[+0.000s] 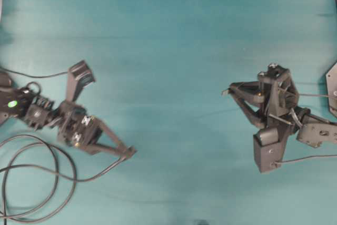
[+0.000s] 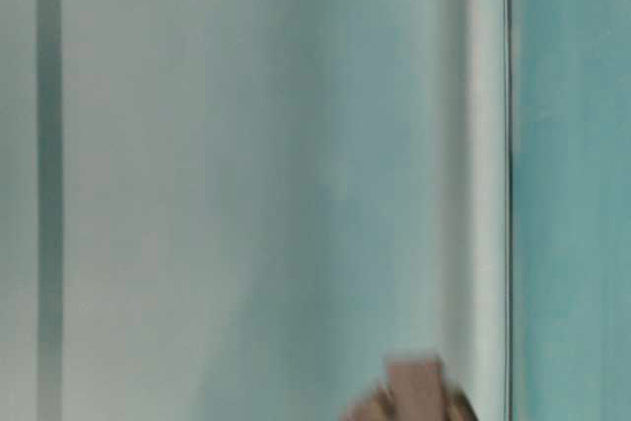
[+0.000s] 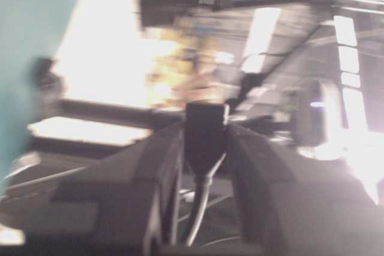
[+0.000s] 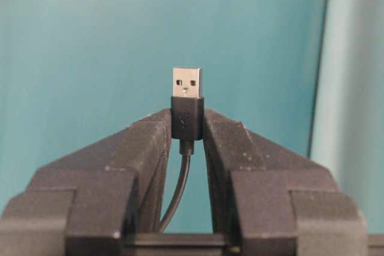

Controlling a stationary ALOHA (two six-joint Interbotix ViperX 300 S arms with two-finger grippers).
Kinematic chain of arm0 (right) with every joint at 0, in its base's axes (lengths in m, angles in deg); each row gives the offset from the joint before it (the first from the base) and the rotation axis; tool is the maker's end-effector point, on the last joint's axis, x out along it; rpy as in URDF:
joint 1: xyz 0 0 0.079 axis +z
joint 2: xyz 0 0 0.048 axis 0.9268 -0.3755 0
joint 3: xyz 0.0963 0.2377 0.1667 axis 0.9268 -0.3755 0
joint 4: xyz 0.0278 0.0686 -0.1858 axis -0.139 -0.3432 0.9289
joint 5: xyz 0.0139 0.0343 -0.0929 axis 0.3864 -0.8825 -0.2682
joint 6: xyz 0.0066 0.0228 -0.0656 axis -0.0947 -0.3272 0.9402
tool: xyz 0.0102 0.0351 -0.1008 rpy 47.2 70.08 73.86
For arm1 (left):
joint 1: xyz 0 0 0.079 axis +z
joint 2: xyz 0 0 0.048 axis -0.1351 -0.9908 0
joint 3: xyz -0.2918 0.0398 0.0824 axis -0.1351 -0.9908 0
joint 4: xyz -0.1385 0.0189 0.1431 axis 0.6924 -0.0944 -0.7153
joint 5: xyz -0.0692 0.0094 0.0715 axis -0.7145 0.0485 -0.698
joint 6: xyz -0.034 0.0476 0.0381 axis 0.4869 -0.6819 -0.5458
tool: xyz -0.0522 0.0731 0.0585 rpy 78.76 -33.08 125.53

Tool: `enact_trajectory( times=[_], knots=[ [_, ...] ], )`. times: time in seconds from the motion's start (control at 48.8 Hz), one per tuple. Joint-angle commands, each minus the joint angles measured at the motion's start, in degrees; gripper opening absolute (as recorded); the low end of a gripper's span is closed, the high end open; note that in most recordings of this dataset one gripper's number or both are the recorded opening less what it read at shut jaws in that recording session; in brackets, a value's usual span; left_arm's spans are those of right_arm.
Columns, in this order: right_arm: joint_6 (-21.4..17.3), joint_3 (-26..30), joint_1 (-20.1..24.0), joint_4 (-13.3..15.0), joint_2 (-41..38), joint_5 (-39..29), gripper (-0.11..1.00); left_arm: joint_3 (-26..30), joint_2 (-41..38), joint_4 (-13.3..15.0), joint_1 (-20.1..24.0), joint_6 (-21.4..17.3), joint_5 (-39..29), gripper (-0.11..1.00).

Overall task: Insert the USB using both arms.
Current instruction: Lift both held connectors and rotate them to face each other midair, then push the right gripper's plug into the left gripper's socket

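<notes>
1. On the right of the overhead view, the right gripper (image 1: 227, 90) points toward the middle of the teal counter (image 1: 174, 40), its wrist camera box hanging below it in the picture.
2. Its jaws are clamped on the USB (image 4: 187, 101): in the right wrist view the dark plug body sits squeezed between the two fingertips, upright, with the silvery metal tip standing clear above them and its thin cable dropping down between the fingers.
3. From overhead the USB (image 1: 225, 92) shows only as a small pale tip at the gripper's point.
4. On the left of the overhead view, the left gripper (image 1: 129, 153) reaches toward the lower middle, well apart from the right one.
5. Its jaws are closed on the socket end (image 3: 205, 133) of the long dark cable; the left wrist view, blurred and overexposed, shows that blunt all-dark end pinched between the fingers with its lead running down between them.
6. That looped cable (image 1: 52, 175) trails from the left gripper's tip into wide loops on the counter at the lower left.
7. Plug and socket end are well apart, not yet joined.
8. At table level, the view shows mostly blurred teal and pale surfaces.
</notes>
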Motion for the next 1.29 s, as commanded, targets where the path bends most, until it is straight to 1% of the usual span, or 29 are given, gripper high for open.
enact_trajectory(
  times=[0.0,0.123,0.205,0.348,0.43,0.533,0.697,0.963,1.127,1.27],
  knots=[
    [0.3,2.8,1.8,1.0,0.1,-1.6,0.20,2.9,-1.8,-2.2,2.0,1.1,3.3,0.22],
    [1.1,3.4,3.9,1.0,-0.1,-4.0,0.20,4.7,-4.3,-7.0,5.2,1.8,5.6,0.22],
    [2.3,3.5,4.3,1.1,-0.2,-4.0,0.20,5.7,-6.2,-10.0,7.2,3.8,7.8,0.22],
    [5.9,3.6,4.4,1.1,-0.2,-3.2,0.20,8.5,-9.9,-13.4,9.6,6.8,11.8,0.22],
    [8.0,3.7,4.4,1.1,-0.2,-2.6,0.20,10.1,-11.3,-14.7,10.3,7.2,12.7,0.22],
    [9.1,4.1,4.4,1.1,-0.2,-1.8,0.20,12.0,-12.7,-15.7,10.6,7.5,13.3,0.22],
    [9.5,4.8,4.4,1.1,-0.2,-0.3,0.20,14.2,-14.5,-17.1,11.3,9.5,14.2,0.22],
    [10.4,5.6,4.3,1.2,-0.2,0.6,0.20,18.1,-17.0,-18.5,11.9,9.8,14.2,0.22],
    [11.9,6.2,4.2,1.8,-0.3,0.9,0.20,20.5,-18.5,-19.8,12.0,9.9,14.4,0.22],
    [12.6,6.7,3.8,1.8,-0.3,1.7,0.20,22.1,-19.7,-20.7,12.1,11.1,14.3,0.22]
  ],
)
